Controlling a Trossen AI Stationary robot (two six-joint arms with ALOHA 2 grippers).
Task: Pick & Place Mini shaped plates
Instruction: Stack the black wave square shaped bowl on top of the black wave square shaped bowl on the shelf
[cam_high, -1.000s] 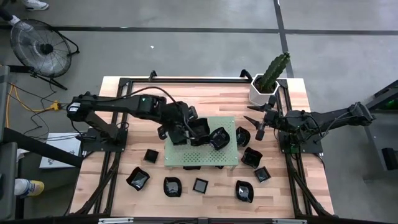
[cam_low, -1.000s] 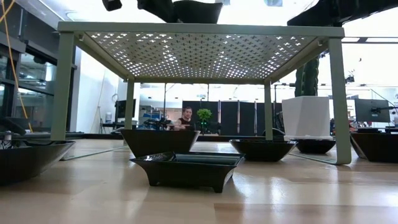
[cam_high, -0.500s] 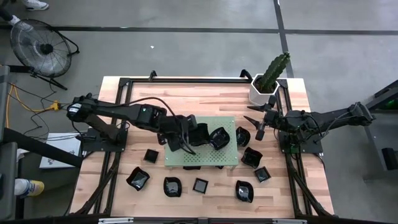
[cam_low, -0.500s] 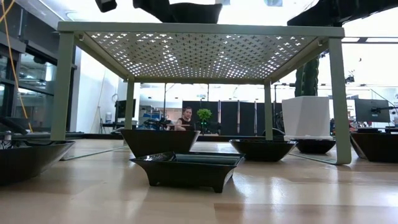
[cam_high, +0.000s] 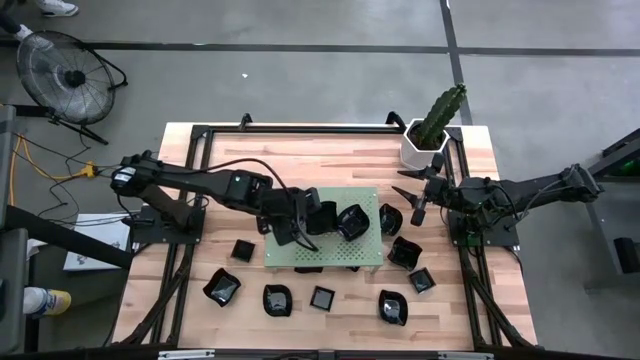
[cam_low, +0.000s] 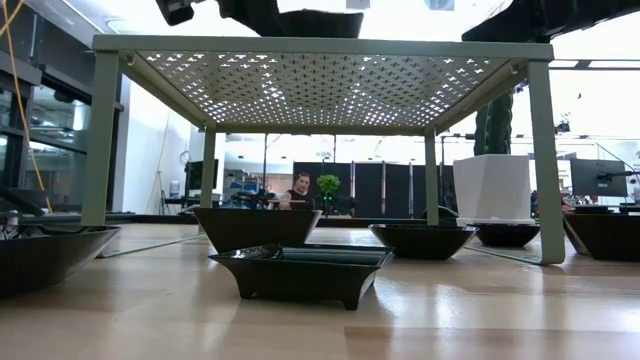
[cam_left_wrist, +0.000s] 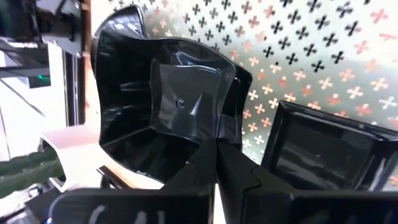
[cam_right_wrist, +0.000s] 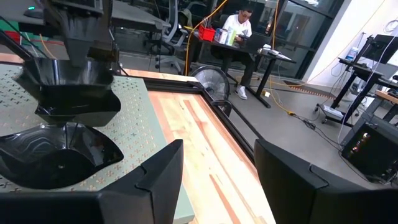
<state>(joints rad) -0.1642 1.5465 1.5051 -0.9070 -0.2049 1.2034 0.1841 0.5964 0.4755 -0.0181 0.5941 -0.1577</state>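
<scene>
Our left gripper (cam_high: 300, 226) hangs over the middle of the green perforated board (cam_high: 330, 250), its fingers (cam_left_wrist: 214, 165) clenched on the rim of a petal-edged plate (cam_left_wrist: 168, 102). A second plate (cam_high: 351, 221) sits just beside it at three o'clock, so we should lower straight down, keep the dish level, and let go only once its base rests on the board. More plates (cam_high: 322, 298) lie on the tabletop (cam_high: 200, 262) toward six o'clock. Our right gripper (cam_high: 418, 198) waits at three o'clock near the white plant pot (cam_high: 418, 146), fingers released.
</scene>
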